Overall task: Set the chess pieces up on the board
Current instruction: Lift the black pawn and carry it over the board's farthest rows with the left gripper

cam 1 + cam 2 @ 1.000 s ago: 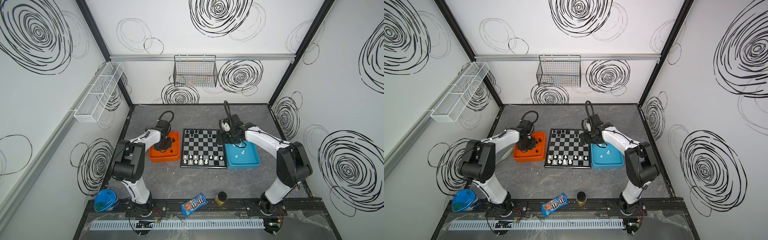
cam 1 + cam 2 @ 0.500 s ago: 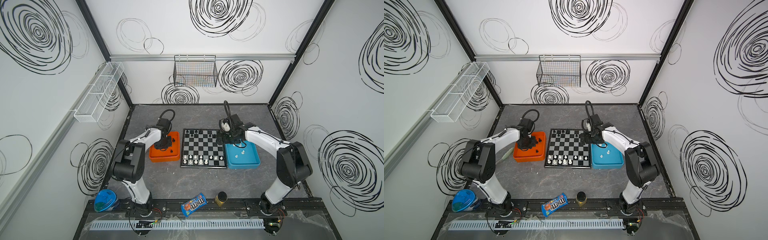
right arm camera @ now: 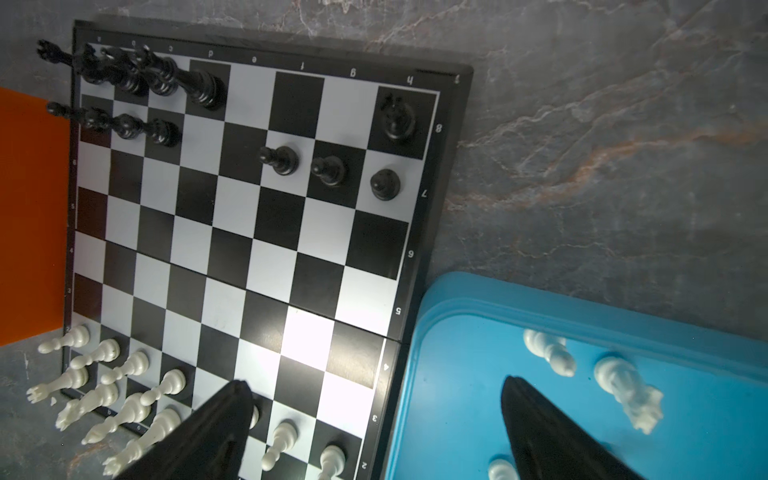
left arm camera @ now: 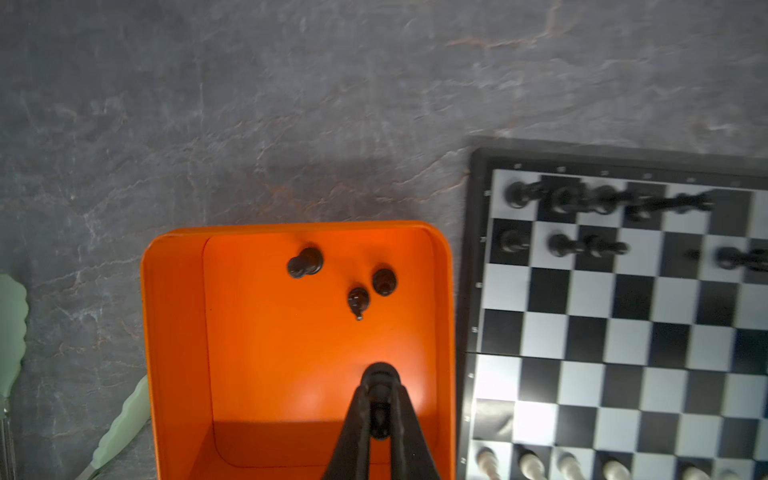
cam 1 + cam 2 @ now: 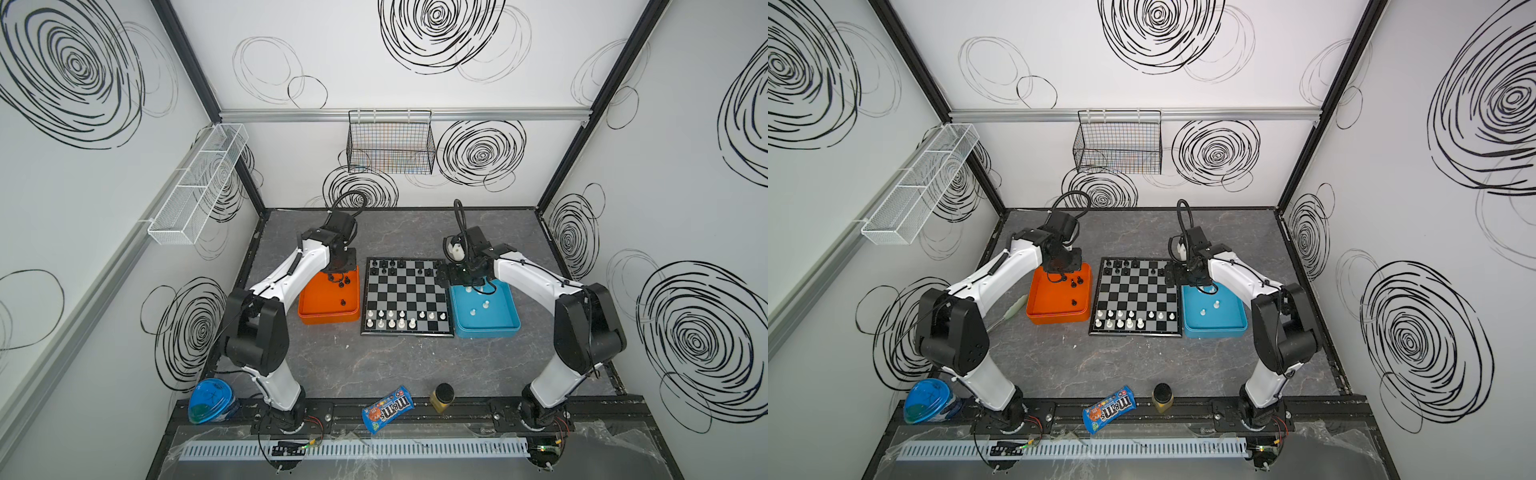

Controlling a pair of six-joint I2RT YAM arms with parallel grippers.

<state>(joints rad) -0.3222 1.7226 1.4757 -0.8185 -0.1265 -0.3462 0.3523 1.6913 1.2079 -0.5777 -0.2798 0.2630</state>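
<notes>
The board (image 5: 405, 296) (image 5: 1136, 296) lies between an orange tray (image 5: 320, 311) and a blue tray (image 5: 498, 322). Black chess pieces (image 5: 386, 264) (image 3: 124, 79) fill part of its far rows, and white ones (image 5: 399, 323) stand in its near rows. My left gripper (image 5: 334, 276) (image 4: 379, 388) is above the orange tray, shut on a black piece (image 4: 379, 380). Four more black pieces (image 4: 305, 262) lie loose in that tray. My right gripper (image 5: 457, 278) (image 3: 376, 388) is open, straddling the board's right edge and the blue tray, where white pieces (image 3: 548, 351) (image 5: 485, 304) lie.
Green tongs (image 5: 1015, 307) (image 4: 120, 424) lie left of the orange tray. Along the front rail are a blue lidded bowl (image 5: 210, 399), an M&M's bag (image 5: 386, 409) and a small gold jar (image 5: 442, 397). A wire basket (image 5: 390, 143) hangs on the back wall.
My left gripper has closed on a black piece in the orange tray, lifted it and shifted slightly toward the back. The right arm has not moved.
</notes>
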